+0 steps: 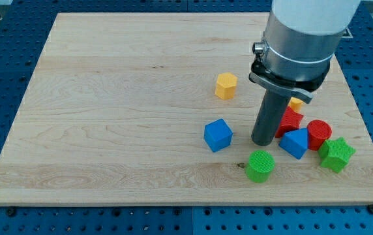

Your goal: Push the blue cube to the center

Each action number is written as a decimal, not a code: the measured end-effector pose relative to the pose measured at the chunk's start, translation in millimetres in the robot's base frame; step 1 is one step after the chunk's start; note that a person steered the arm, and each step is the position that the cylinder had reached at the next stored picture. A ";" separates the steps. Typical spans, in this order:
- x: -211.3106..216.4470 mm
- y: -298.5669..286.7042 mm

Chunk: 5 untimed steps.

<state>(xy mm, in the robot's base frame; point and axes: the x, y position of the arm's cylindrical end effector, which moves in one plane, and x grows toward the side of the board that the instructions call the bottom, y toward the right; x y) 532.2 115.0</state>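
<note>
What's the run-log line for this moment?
my tip right of blue cube, apart | cube right of board center | green cylinder below tip

My tip rests on the wooden counter just to the view's right of the blue cube, apart from it. A green cylinder sits below my tip, and a yellow block lies toward the view's top.

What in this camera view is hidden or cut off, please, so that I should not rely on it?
- Yellow block: mostly behind the rod; shape unclear.
- Red block: left part behind the rod; shape unclear.
- Arm: cut off by the view's top.
- My tip: shows, right of the blue cube; contact cannot be told.
</note>
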 end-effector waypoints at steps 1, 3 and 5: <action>10.0 -11.7; 10.7 -55.6; 0.2 -81.7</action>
<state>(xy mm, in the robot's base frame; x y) 532.3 33.4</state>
